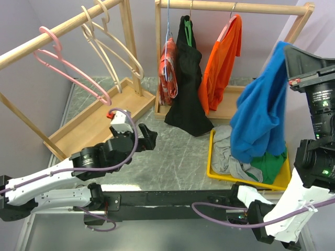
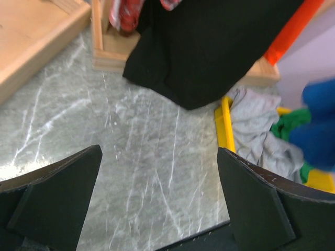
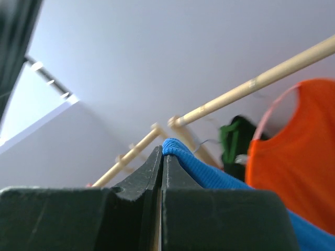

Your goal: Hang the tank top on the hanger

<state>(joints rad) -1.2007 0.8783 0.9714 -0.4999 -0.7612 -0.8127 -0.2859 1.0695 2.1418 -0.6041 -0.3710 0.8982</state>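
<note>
The royal-blue tank top hangs bunched in the air over the yellow tray, pinched at its top edge by my right gripper. In the right wrist view the jaws of the right gripper are pressed together with a fold of the blue tank top draped over the tip. The pink hanger hangs on the left rack's rail at the far left, apart from both arms. My left gripper is well above the table's middle; the left gripper stands wide open over bare marble with nothing between its fingers.
Two cream hangers hang beside the pink one. The right rack holds a red garment, a black one and an orange one. A yellow tray holds a grey garment and a green garment.
</note>
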